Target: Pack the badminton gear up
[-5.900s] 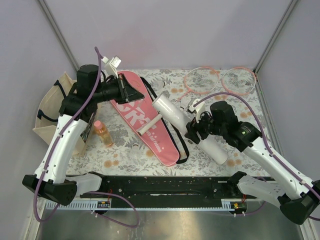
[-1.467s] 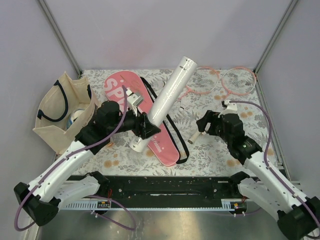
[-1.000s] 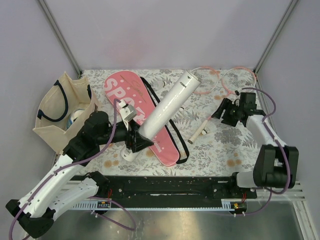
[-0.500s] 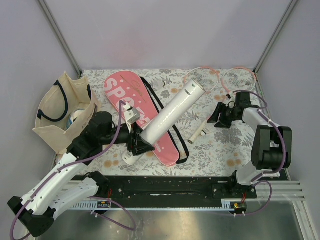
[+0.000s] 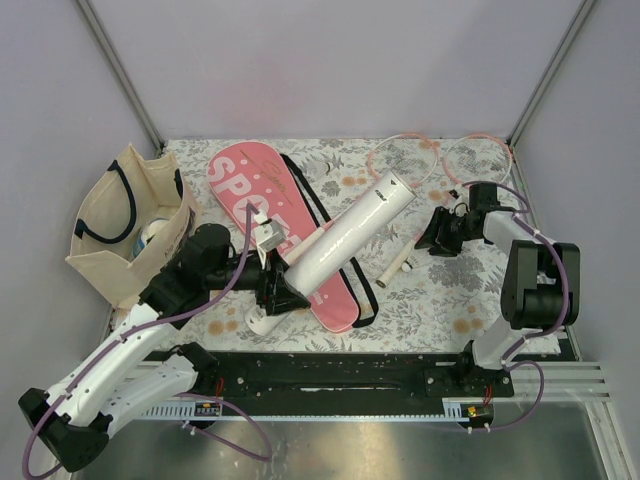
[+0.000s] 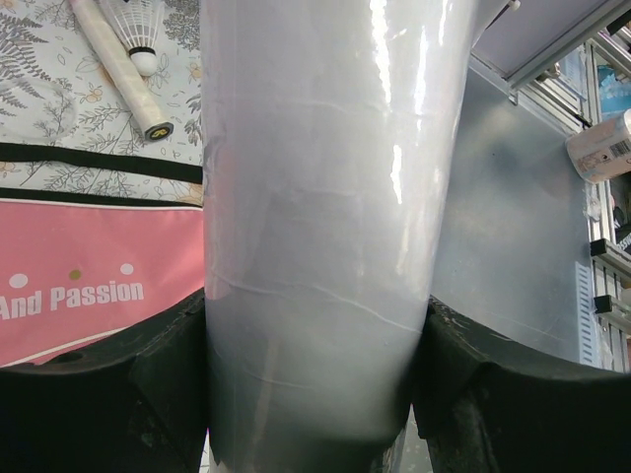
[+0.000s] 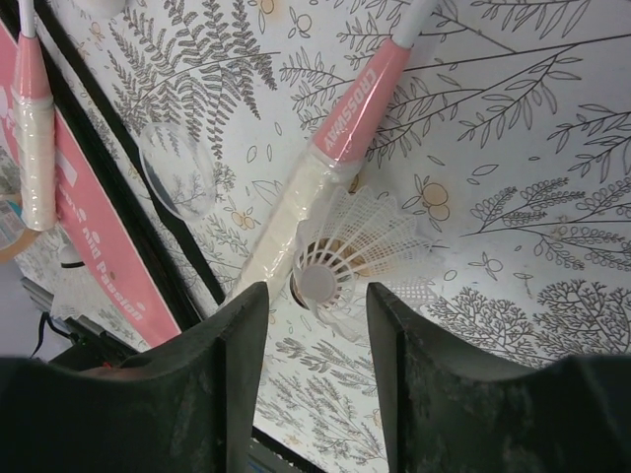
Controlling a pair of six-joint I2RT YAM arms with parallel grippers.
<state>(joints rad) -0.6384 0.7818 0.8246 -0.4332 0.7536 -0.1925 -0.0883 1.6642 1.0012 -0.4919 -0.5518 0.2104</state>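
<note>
My left jaws grip the tube (image 5: 348, 233) low, tilting it mid-frame, likely for loading. My right jaws stand open astride the shuttlecock (image 7: 340, 264), centre-frame, to pinch it.

Non-gear stuff only: a beige tote (image 5: 100, 262) is being stood upright at the left edge of the table, mouth gaping. Its navy handles (image 5: 128, 197) are being seen looped across the opening, and something pale is being kept inside, too small to make out. The tabletop is being covered by a floral cloth (image 5: 470, 290), printed with grey ferns and little orange blossoms. A black rail (image 5: 340, 375) is being shown along the near edge, bare metal (image 5: 400, 450) just in front. Lilac walls (image 5: 300, 70) are being framed by slanted metal posts (image 5: 118, 70). A labelled white roll (image 6: 601, 146) is being glimpsed off-table by the left wrist camera.
</note>
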